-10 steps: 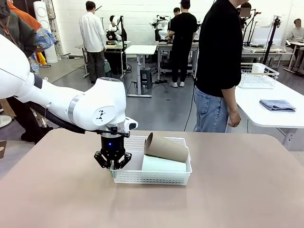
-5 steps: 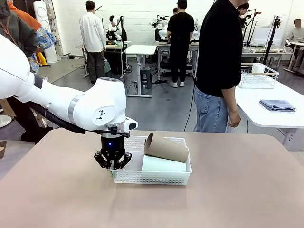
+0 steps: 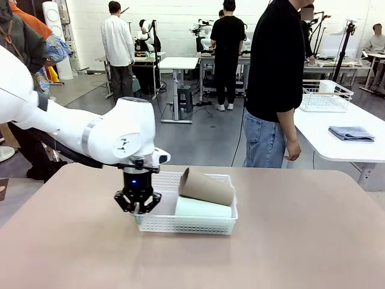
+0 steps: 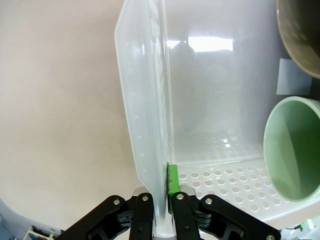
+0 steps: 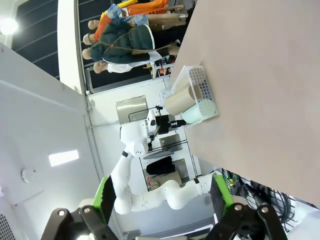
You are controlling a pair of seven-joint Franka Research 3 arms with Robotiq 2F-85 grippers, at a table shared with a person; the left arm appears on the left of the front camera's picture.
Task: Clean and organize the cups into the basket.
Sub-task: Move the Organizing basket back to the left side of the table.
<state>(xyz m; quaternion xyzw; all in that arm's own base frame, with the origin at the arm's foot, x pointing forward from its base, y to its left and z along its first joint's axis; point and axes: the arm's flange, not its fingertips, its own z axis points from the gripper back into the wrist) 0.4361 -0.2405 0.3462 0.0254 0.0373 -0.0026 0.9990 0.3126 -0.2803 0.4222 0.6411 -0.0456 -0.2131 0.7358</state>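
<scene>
Dragged sideways toward the robot's left since a second ago: basket [image 3: 186, 224] and both cups with it, left gripper [image 3: 138, 205] clamped on its end wall. Probably repositioning a loaded basket, task near done. Brown cup [image 3: 206, 186] and mint cup [image 3: 203, 208] lying inside, beyond the pinched wall. Right gripper [image 5: 160, 202] spread wide, empty, well apart.

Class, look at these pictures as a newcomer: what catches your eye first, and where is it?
The left gripper is clamped on the left end wall of the white basket at the table's middle. Inside lie a brown cup resting on a mint cup. A person in black stands at the far side.
</scene>
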